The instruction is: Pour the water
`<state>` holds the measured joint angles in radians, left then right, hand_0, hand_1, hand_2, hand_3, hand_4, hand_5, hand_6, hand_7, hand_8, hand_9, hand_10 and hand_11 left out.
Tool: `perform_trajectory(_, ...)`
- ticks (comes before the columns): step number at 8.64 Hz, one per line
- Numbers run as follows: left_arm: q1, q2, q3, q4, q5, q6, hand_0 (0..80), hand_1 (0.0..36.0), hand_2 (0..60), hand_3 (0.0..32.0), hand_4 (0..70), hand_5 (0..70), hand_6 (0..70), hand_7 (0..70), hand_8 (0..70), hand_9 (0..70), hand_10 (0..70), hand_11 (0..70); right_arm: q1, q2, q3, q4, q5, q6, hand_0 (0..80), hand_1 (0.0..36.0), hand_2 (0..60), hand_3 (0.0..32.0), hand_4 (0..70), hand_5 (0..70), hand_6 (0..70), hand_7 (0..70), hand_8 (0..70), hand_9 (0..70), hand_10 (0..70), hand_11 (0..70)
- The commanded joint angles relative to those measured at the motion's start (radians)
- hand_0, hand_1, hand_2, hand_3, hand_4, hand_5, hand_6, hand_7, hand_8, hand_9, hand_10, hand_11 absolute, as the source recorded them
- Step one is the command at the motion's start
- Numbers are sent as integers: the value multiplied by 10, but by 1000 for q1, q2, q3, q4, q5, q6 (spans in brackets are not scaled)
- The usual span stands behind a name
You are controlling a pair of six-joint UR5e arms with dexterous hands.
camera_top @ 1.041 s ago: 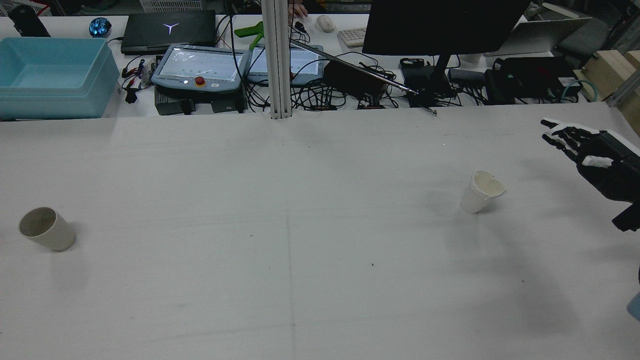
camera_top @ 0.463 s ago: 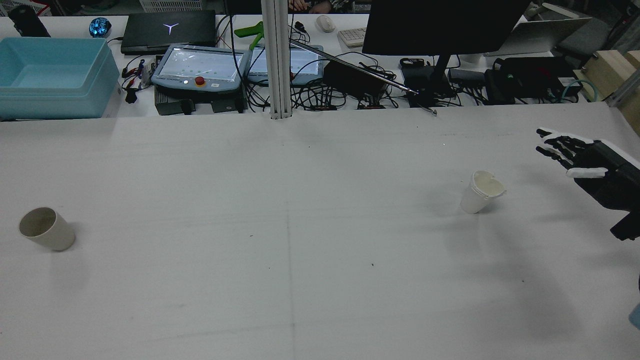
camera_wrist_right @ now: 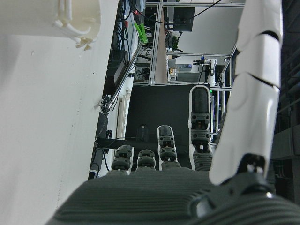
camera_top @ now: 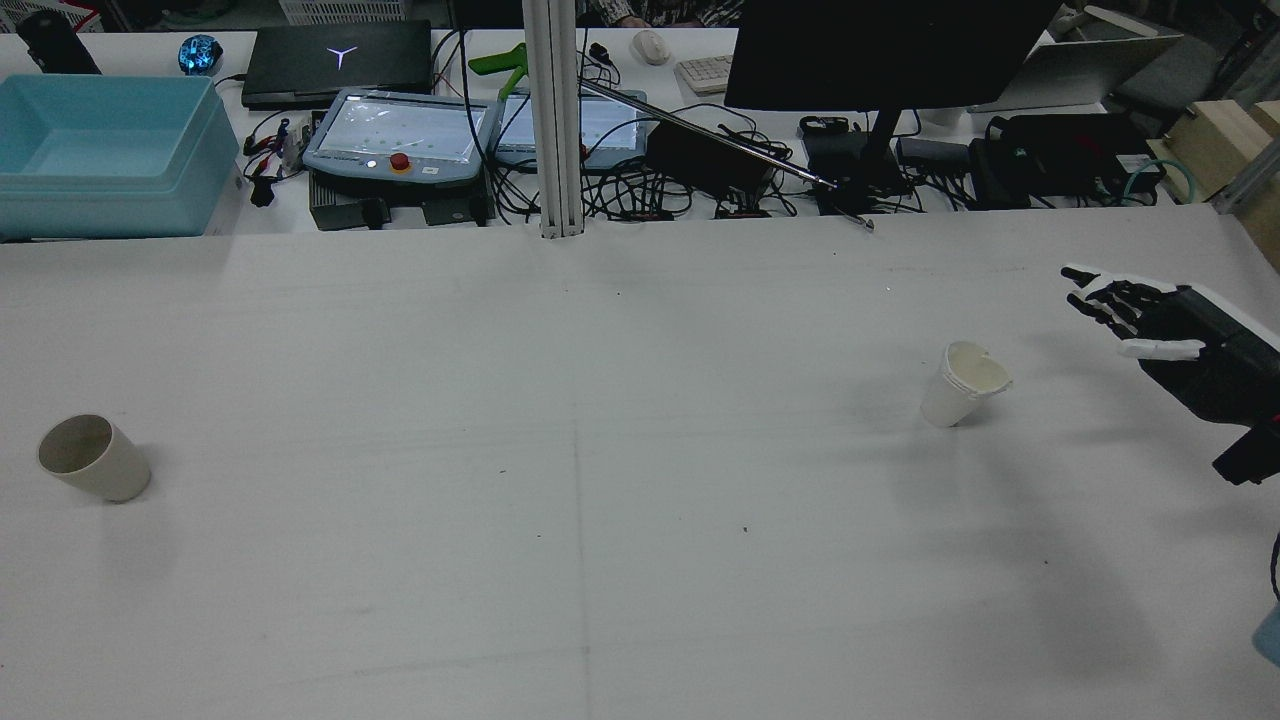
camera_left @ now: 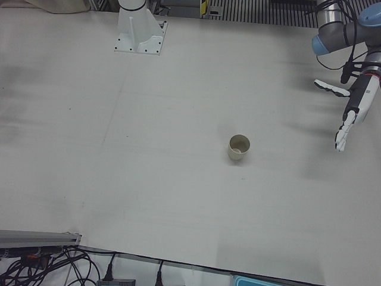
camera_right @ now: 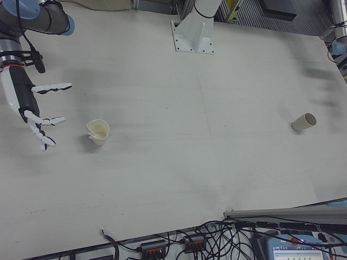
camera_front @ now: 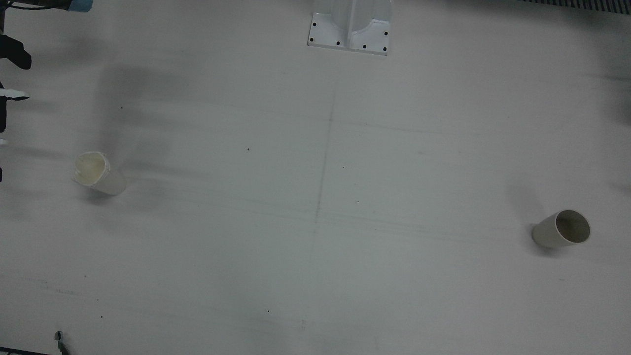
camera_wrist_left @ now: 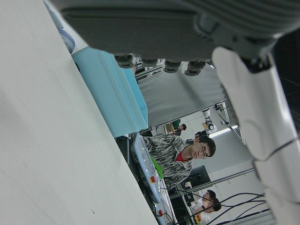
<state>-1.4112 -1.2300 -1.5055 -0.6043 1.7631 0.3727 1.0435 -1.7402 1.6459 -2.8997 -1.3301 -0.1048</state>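
A white paper cup (camera_top: 962,385) with a dented rim stands on the right half of the table; it also shows in the front view (camera_front: 96,174), the right-front view (camera_right: 98,132) and the right hand view (camera_wrist_right: 61,18). A beige cup (camera_top: 93,458) stands far left, seen too in the front view (camera_front: 562,230) and the left-front view (camera_left: 239,147). My right hand (camera_top: 1170,330) is open and empty, to the right of the white cup and apart from it, fingers spread (camera_right: 32,105). My left hand (camera_left: 351,113) is open and empty, well apart from the beige cup.
Behind the table's far edge are a blue bin (camera_top: 105,150), teach pendants (camera_top: 400,135), a vertical metal post (camera_top: 555,120) and a monitor (camera_top: 880,50) with cables. A white mounting base (camera_front: 350,24) stands at the robot's side of the table.
My right hand has come lower and a little leftward toward the white cup, still open. Both cups have stayed where they were.
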Motion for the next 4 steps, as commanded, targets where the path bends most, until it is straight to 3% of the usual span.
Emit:
perform_trajectory(1,173,-31,27,-43,-195,47,472,40,0,28,64,9,0,32,0,0,18,39,-22,-2,-3,-1,-1,-12,571,188,49,0,264,315,130,173,54,46,51,91)
perform_trajectory(2,313,-89,50,-60,-279,46,471,42,0,18,62,2,0,29,0,0,17,37,-28,-2,0,-1,0,-12,566,185,36,0,252,301,117,166,52,43,50,89)
perform_trajectory(3,337,-89,-52,30,-293,22,477,49,0,2,84,14,0,30,0,0,16,35,-23,-4,3,-1,-1,-6,564,182,22,0,246,293,107,161,51,42,50,89)
perform_trajectory(4,336,-79,-102,75,-295,12,499,65,0,8,99,29,0,32,0,0,10,29,-25,-18,3,0,-1,-4,569,183,19,0,244,295,106,161,51,42,50,90)
